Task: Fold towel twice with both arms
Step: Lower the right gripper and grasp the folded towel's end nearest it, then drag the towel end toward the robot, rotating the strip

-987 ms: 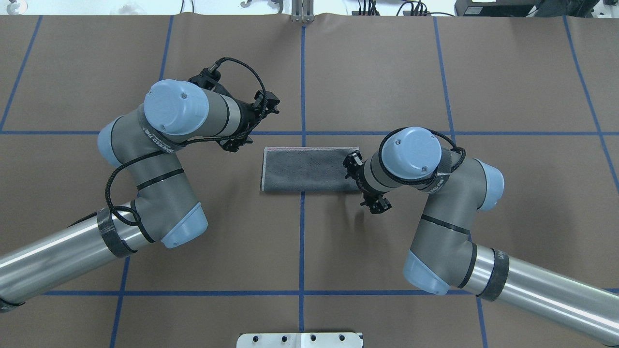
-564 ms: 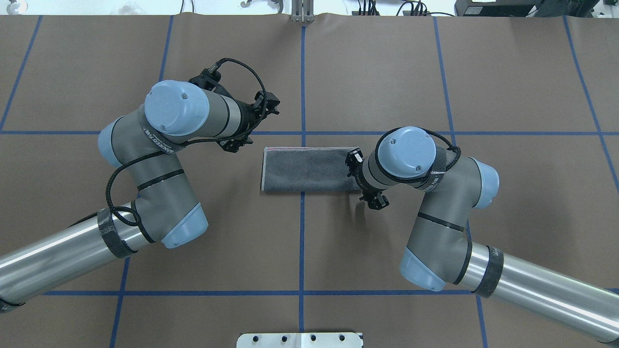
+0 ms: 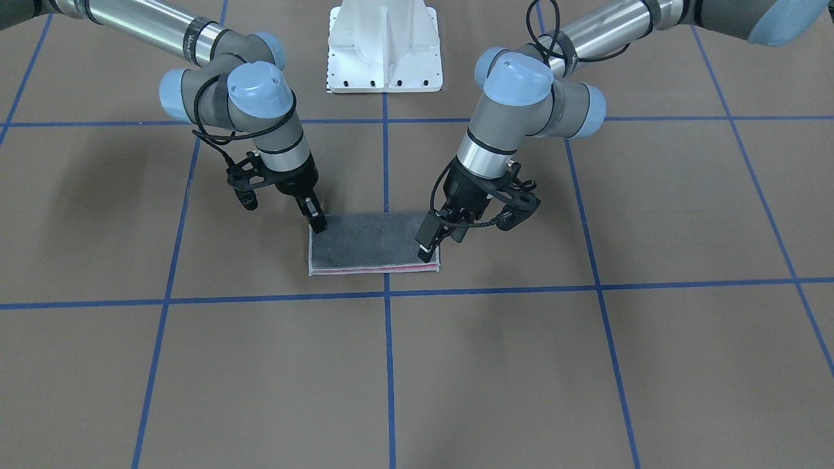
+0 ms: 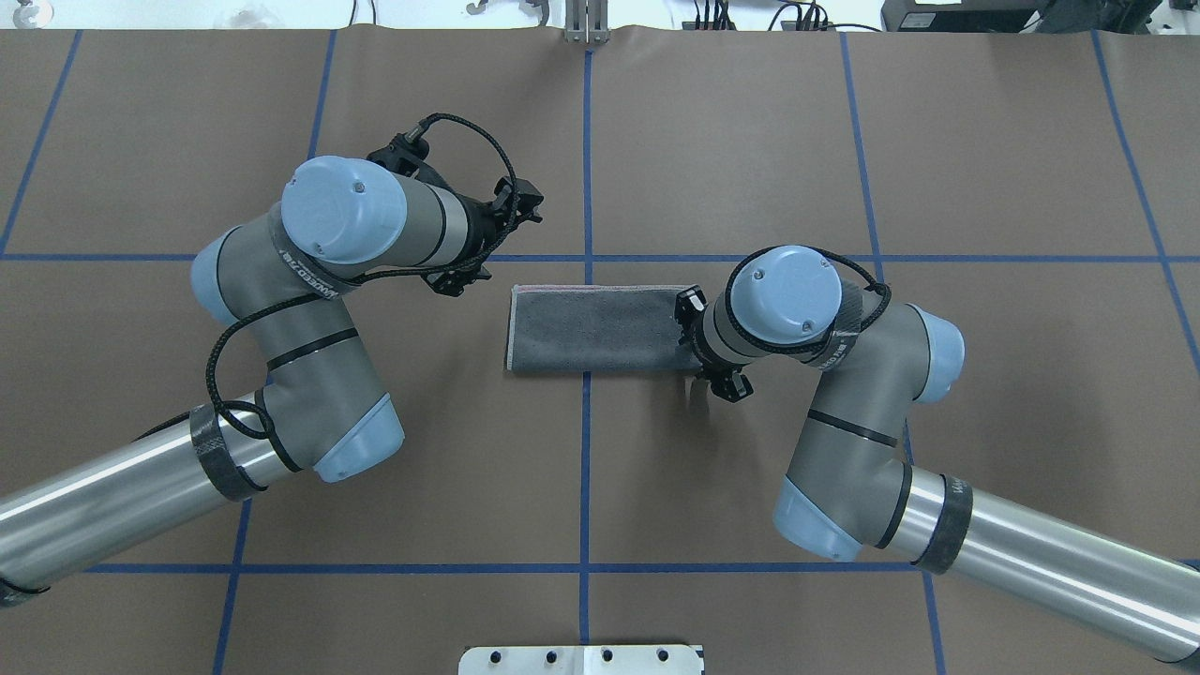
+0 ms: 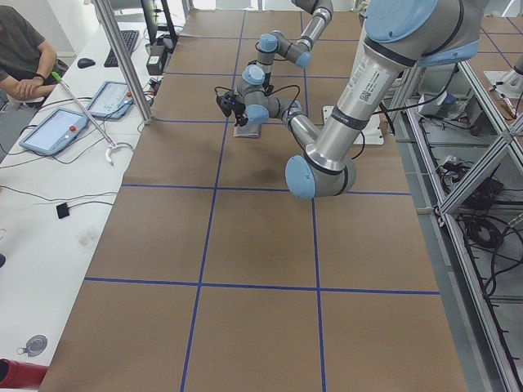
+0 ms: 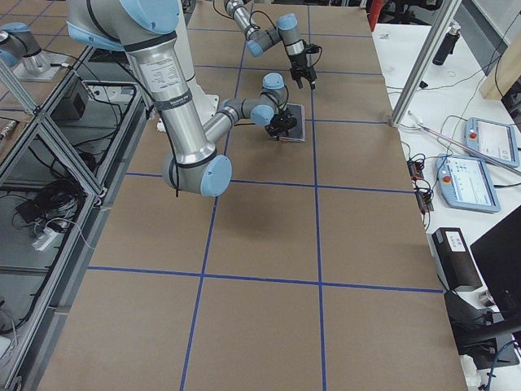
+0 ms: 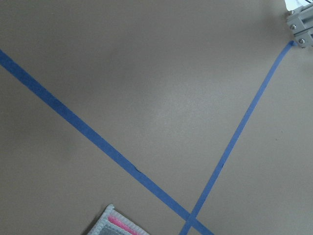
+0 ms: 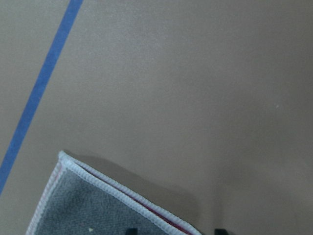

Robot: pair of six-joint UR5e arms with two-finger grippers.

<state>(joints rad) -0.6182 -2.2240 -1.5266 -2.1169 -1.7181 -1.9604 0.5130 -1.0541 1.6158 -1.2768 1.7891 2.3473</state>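
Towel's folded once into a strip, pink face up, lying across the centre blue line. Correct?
No: the towel lies grey face up, as the overhead view shows; pink shows only at its edge. It is folded once into a strip, across the centre blue line.

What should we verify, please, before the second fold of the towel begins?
1. First fold done, towel flat, grey face up: ok.
2. Right end effector at one end of the towel: ok.
3. Right end effector shut on the towel: not ok, it is open astride the short edge.
4. Left end effector down at the other end: not ok, its wrist view shows only a towel corner.
5. Left end effector open: ok.
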